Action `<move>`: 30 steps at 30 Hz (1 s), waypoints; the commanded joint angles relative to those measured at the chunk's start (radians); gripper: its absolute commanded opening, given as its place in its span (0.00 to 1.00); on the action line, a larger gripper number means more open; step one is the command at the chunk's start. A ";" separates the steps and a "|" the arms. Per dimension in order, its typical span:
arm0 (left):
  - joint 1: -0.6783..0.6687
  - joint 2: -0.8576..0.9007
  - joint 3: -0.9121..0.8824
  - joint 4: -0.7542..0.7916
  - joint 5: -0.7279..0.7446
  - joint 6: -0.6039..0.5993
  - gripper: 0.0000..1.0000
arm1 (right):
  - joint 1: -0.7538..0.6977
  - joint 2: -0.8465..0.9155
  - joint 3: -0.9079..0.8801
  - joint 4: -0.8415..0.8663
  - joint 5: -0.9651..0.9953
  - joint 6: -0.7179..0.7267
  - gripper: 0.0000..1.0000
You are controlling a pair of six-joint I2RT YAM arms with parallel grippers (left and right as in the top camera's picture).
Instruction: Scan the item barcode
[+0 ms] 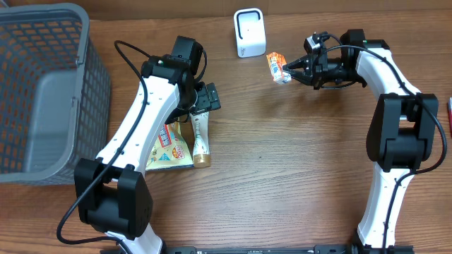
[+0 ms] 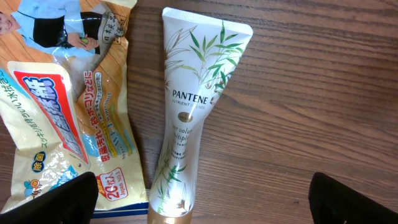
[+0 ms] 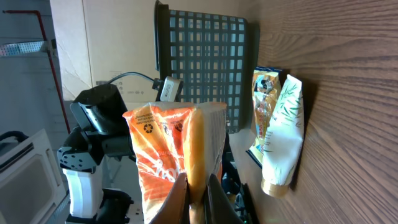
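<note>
Overhead: tube (image 1: 201,141), packet (image 1: 169,148) lie outside grey basket (image 1: 95,85).

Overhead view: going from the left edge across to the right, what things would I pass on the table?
Gray basket → yellow packet → Pantene tube → white scanner → orange packet, held by the right pincer.

The table (image 1: 282,176) looks matt wood, the basket (image 1: 99,85) grey plastic, the orange packet (image 1: 277,68) and tube (image 2: 193,112) glossy.
</note>
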State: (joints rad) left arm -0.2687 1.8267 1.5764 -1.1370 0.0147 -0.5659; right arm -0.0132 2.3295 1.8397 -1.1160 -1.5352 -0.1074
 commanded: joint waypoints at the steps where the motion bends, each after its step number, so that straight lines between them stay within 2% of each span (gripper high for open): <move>1: -0.006 0.001 -0.005 -0.002 0.002 0.020 1.00 | -0.003 -0.012 -0.006 0.010 -0.034 0.008 0.04; 5: -0.006 0.001 -0.005 -0.002 0.002 0.020 1.00 | -0.002 -0.012 -0.006 0.050 -0.032 0.043 0.04; 7: -0.006 0.001 -0.005 -0.002 0.002 0.020 1.00 | 0.002 -0.013 -0.006 0.241 0.219 0.384 0.04; 8: -0.006 0.001 -0.005 -0.002 0.002 0.020 1.00 | 0.018 -0.017 -0.005 0.328 0.466 0.561 0.04; 9: -0.006 0.001 -0.005 -0.002 0.001 0.020 1.00 | 0.047 -0.018 0.022 0.410 0.610 0.614 0.04; 11: -0.006 0.001 -0.005 -0.002 0.001 0.020 1.00 | 0.098 -0.018 0.131 0.448 0.784 0.612 0.04; 13: -0.006 0.001 -0.005 -0.002 0.002 0.020 1.00 | 0.155 -0.018 0.266 0.419 1.145 0.553 0.04; 14: -0.006 0.001 -0.005 -0.002 0.002 0.020 1.00 | 0.174 -0.018 0.294 0.421 1.258 0.525 0.04; 18: -0.006 0.001 -0.005 -0.002 0.001 0.020 1.00 | 0.354 -0.012 0.308 0.623 1.814 0.050 0.04; 19: -0.006 0.001 -0.005 -0.002 0.001 0.020 1.00 | 0.384 -0.003 0.308 0.676 1.895 -0.061 0.04; 21: -0.006 0.001 -0.005 -0.002 0.002 0.020 1.00 | 0.431 0.026 0.308 0.776 1.928 -0.320 0.04; 23: -0.006 0.001 -0.005 -0.002 0.001 0.020 1.00 | 0.446 0.069 0.308 0.814 1.931 -0.479 0.04; 25: -0.006 0.001 -0.005 -0.002 0.002 0.020 1.00 | 0.446 0.087 0.308 0.816 1.939 -0.531 0.04; 30: -0.006 0.001 -0.005 -0.002 0.001 0.020 1.00 | 0.446 0.130 0.308 0.817 1.954 -0.529 0.04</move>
State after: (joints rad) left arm -0.2687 1.8267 1.5749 -1.1366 0.0147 -0.5659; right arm 0.4362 2.4420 2.1262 -0.3073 0.3923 -0.6178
